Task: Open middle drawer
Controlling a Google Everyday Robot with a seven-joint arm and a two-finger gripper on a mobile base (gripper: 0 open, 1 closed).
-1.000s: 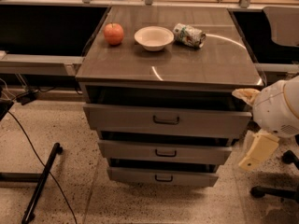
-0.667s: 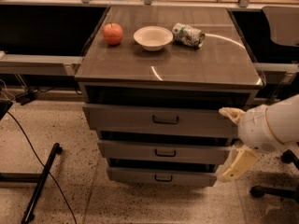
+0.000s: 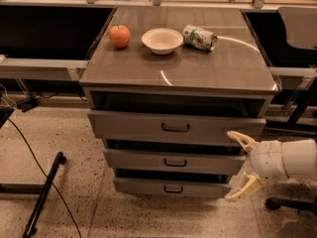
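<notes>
I am hovering my pincer (image 3: 241, 163), fingers apart, right of the middle drawer (image 3: 138, 159). It looks like the approach step, and next it must reach left to the wire handle (image 3: 175, 162).

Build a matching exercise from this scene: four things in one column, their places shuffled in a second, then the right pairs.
Things:
1. apple
2. can
3. middle drawer
4. gripper

Places:
A. low on the right, by the right ends of the drawer fronts, fingers spread
B. at the left on the cabinet top
C. on its side, right of the bowl
D. between the top drawer and the bottom drawer

Pairs: 1-B, 2-C, 3-D, 4-A
</notes>
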